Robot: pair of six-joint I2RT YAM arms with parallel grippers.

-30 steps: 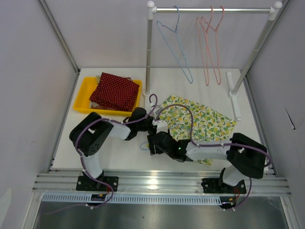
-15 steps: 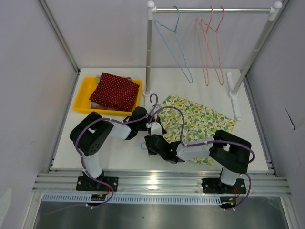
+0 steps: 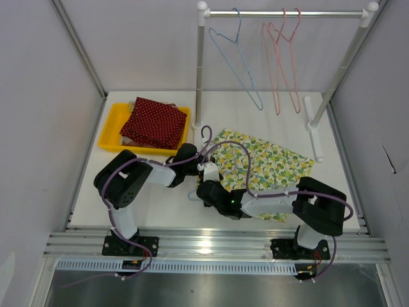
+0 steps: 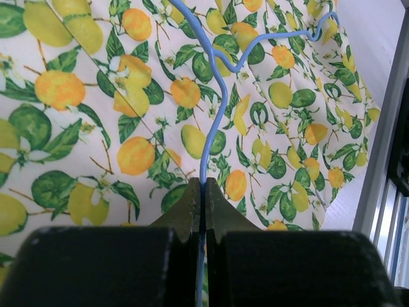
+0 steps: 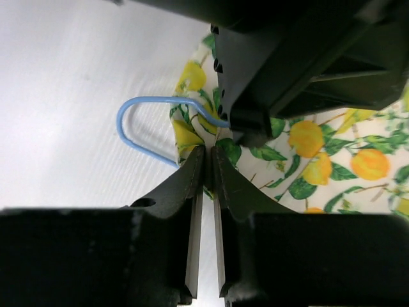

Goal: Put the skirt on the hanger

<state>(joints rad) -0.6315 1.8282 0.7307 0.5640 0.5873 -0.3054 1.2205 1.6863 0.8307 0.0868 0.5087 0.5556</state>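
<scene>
The lemon-print skirt (image 3: pixel 275 163) lies flat on the table at centre right. A blue wire hanger (image 4: pixel 214 121) lies across it, its rounded end (image 5: pixel 137 125) sticking out past the skirt's left edge. My left gripper (image 4: pixel 204 188) is shut on the hanger wire, over the skirt (image 4: pixel 128 96). My right gripper (image 5: pixel 208 157) sits just in front of the left gripper (image 5: pixel 287 64), jaws pinched on the skirt's (image 5: pixel 319 153) folded edge beside the hanger's loop. Seen from above, both grippers (image 3: pixel 203 179) meet at the skirt's left corner.
A yellow tray (image 3: pixel 112 128) at back left holds a red dotted cloth (image 3: pixel 153 121). A clothes rack (image 3: pixel 199 70) stands behind the skirt with a blue hanger (image 3: pixel 233 57) and pink hangers (image 3: pixel 281 57) on its bar. Its white foot (image 3: pixel 313 128) lies at right.
My right gripper's jaws have closed onto the skirt's edge, and its arm has shifted slightly. My left gripper kept its grip on the hanger.
</scene>
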